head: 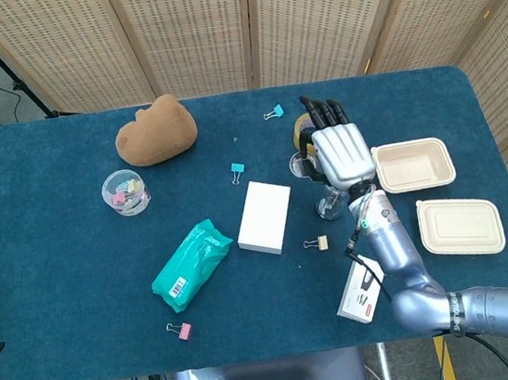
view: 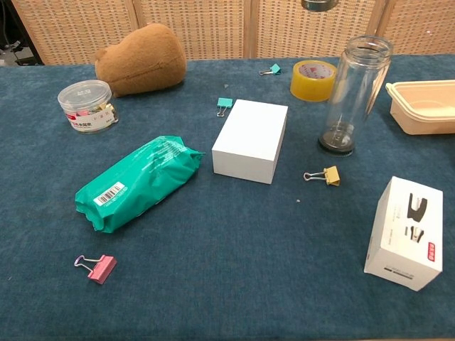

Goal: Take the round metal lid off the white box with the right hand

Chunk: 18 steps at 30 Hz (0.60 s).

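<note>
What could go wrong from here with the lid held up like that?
1. The right hand holds the metal lid high above the table, right over the glass jar and the tape roll. A slip could drop it onto them.
2. Lowering straight down, the hand may knock the tall jar over.
3. The grip itself is hidden, so its security is unclear.

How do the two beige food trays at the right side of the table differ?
The rear tray is open, showing its hollow inside; the front tray is closed with a flat lid. The rear tray lies beside the right hand; the front tray lies further from it, nearer the table's front edge. Both are beige, rectangular with rounded corners.
</note>
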{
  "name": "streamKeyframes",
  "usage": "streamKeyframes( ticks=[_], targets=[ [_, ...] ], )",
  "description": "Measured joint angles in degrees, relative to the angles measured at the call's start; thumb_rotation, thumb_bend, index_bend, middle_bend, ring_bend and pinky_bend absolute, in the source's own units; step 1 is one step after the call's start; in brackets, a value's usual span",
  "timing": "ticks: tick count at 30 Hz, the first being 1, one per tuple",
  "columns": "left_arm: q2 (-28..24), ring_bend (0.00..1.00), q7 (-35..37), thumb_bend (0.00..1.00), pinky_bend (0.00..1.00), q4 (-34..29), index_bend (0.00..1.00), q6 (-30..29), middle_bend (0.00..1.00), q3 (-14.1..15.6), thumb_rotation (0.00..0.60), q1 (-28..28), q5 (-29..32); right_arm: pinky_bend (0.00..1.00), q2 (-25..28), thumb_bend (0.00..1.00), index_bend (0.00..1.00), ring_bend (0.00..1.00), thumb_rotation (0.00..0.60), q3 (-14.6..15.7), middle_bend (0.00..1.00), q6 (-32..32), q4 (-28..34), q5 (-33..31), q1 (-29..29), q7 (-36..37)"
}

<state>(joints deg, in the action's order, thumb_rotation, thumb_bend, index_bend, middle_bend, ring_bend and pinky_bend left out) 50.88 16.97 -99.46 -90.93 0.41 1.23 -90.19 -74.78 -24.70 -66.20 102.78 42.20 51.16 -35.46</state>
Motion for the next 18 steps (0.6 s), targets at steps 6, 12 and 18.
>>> streamKeyframes(
  ticks=[6, 12, 18],
  targets=[
    [0.2, 0.00, -1.0, 0.04, 0.00, -0.3, 0.00, 0.3, 0.00, 0.0, 0.600, -0.1, 0.0, 0.00, 2.6, 0.67, 0.64, 0.00, 0.600, 1.7, 0.00, 1.5, -0.2, -0.1, -2.0, 3.6],
    [0.3, 0.00, -1.2, 0.04, 0.00, -0.3, 0.00, 0.3, 0.00, 0.0, 0.600, -0.2, 0.1, 0.00, 3.5, 0.68, 0.64, 0.00, 0.600, 3.3, 0.00, 2.9, -1.7, 0.4, -3.0, 5.9],
    [0.3, 0.00, -1.0, 0.04, 0.00, -0.2, 0.00, 0.2, 0.00, -0.1, 0.600, -0.1, 0.1, 0.00, 4.0, 0.68, 0.64, 0.00, 0.600, 4.9, 0.00, 3.7, -2.7, 1.4, -4.0, 7.8]
  ],
)
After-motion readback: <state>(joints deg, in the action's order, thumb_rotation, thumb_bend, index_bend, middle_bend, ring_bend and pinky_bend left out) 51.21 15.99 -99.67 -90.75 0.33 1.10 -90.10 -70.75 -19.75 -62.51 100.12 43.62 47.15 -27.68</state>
